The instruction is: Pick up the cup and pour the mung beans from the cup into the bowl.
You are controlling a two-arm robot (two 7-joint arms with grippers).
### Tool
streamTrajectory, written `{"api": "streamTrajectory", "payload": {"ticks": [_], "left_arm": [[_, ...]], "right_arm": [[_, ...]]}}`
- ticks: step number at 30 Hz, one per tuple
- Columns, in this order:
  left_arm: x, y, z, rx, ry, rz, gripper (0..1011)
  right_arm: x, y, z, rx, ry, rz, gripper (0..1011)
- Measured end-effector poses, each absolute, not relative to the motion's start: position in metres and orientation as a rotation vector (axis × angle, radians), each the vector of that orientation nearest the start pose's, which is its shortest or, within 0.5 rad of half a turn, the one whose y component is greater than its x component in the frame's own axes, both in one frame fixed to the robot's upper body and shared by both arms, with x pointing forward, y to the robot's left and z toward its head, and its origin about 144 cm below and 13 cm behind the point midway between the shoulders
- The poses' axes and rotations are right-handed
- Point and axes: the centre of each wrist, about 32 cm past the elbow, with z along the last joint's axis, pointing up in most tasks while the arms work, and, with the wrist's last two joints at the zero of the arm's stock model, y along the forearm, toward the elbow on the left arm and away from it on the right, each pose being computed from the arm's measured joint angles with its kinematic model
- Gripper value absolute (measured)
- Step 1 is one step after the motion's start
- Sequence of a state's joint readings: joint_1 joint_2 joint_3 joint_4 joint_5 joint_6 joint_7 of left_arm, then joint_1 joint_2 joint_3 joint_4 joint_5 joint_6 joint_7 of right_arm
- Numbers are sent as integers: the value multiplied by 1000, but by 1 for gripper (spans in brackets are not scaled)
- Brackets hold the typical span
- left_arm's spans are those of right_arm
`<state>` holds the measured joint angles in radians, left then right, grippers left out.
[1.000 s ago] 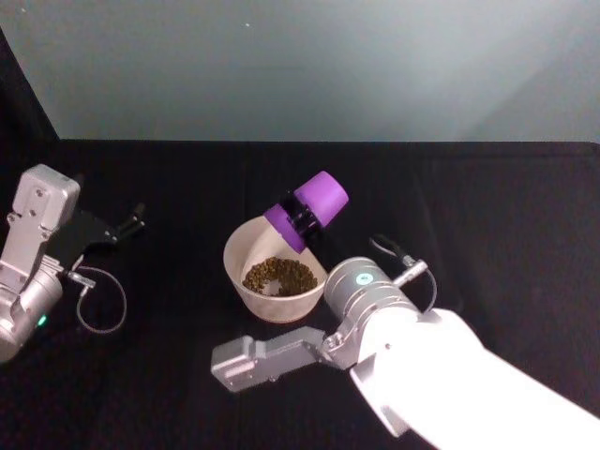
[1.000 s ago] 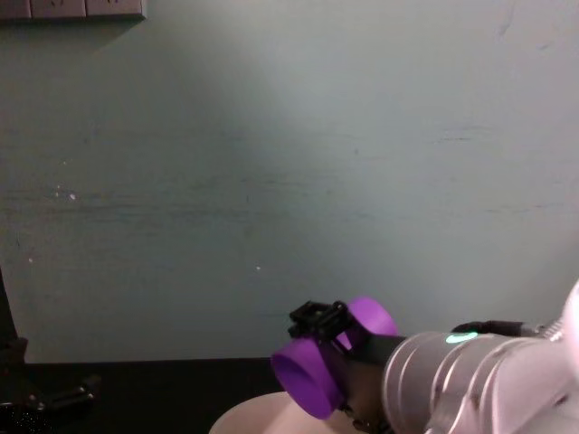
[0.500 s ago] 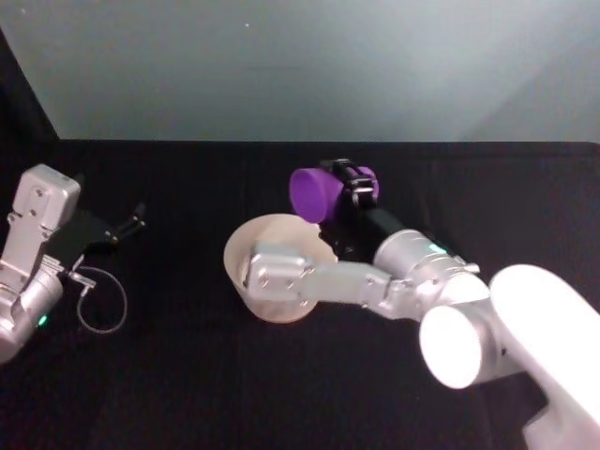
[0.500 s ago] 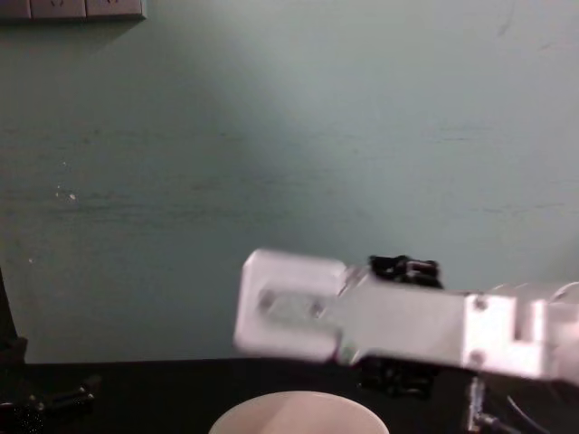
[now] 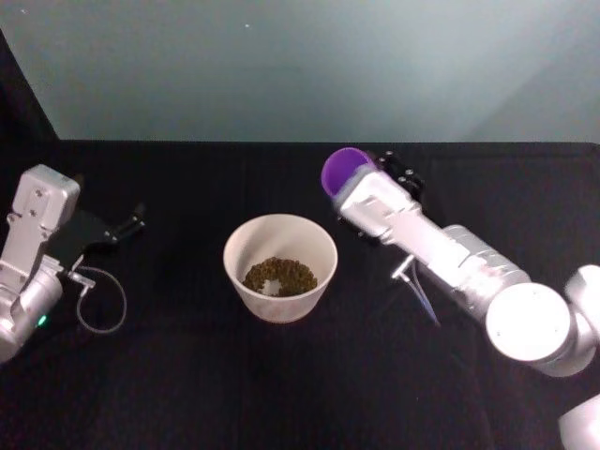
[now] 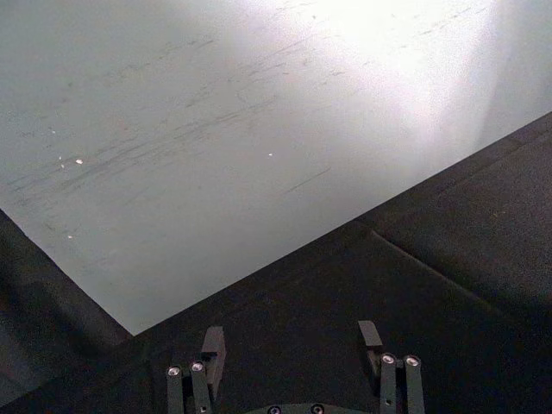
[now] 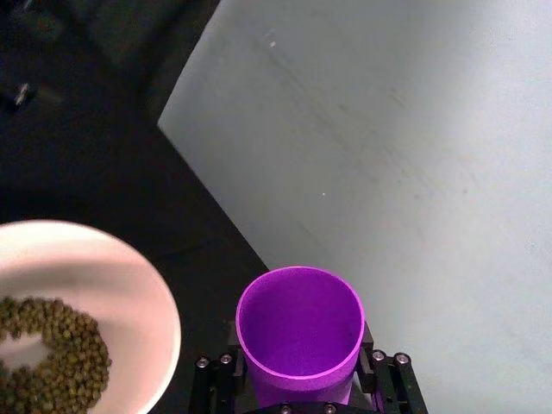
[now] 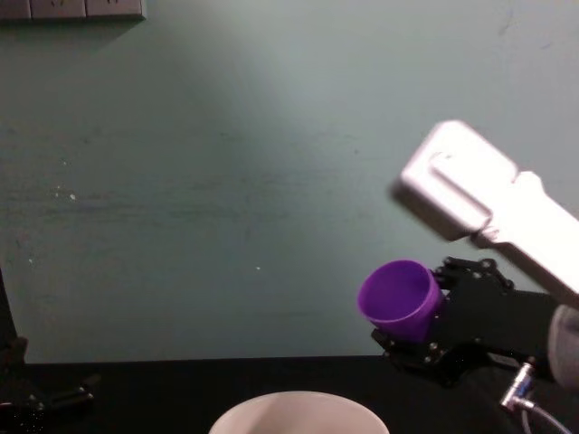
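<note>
Item: cup [image 7: 300, 335], purple, smooth, held in the right gripper [image 7: 302, 379], whose fingers are closed against its lower sides; it sits raised in the air, off to the right of and beyond the bowl [image 5: 279, 265], mouth angled upward, and the right wrist view looks straight into an empty interior. Item: bowl, white, standing on the black table [image 5: 187, 375] near the middle, with mung beans [image 5: 279, 275] heaped in its bottom. Judgement: the pour looks complete, and the step in hand is carrying the emptied cup away and setting it down. To do it well, the cup should be brought level, kept clear of the bowl's rim during the move, lowered until its base meets the table, and only then released. Item: left gripper [image 6: 293, 362], parked at the table's left side, fingers spread apart with nothing between them. Item: thin looped cable [image 5: 98, 305], lying beside the left arm, well apart from the bowl. Obstructions: the table to the right of the bowl offers open room; the bowl itself is the sole thing nearby to avoid.
</note>
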<state>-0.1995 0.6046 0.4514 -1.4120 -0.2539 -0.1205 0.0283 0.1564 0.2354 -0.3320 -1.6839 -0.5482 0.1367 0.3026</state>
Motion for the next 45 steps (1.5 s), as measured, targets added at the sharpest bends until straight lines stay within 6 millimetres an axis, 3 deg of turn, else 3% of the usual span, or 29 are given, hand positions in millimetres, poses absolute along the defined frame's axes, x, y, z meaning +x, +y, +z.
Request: {"api": "streamTrajectory", "payload": {"ticks": [16,27,45], "left_arm": [[489,310,1140,304,-285,1248,1000],[489,310,1140,304,-285,1248,1000],[489,310,1140,304,-285,1248,1000]], "right_arm": [[501,-228,1153,-154,-219,-1052,722],[507,-239,1124,-80,-60,-1028,722],[509,-244,1099,-48,9,-1003,722]]}}
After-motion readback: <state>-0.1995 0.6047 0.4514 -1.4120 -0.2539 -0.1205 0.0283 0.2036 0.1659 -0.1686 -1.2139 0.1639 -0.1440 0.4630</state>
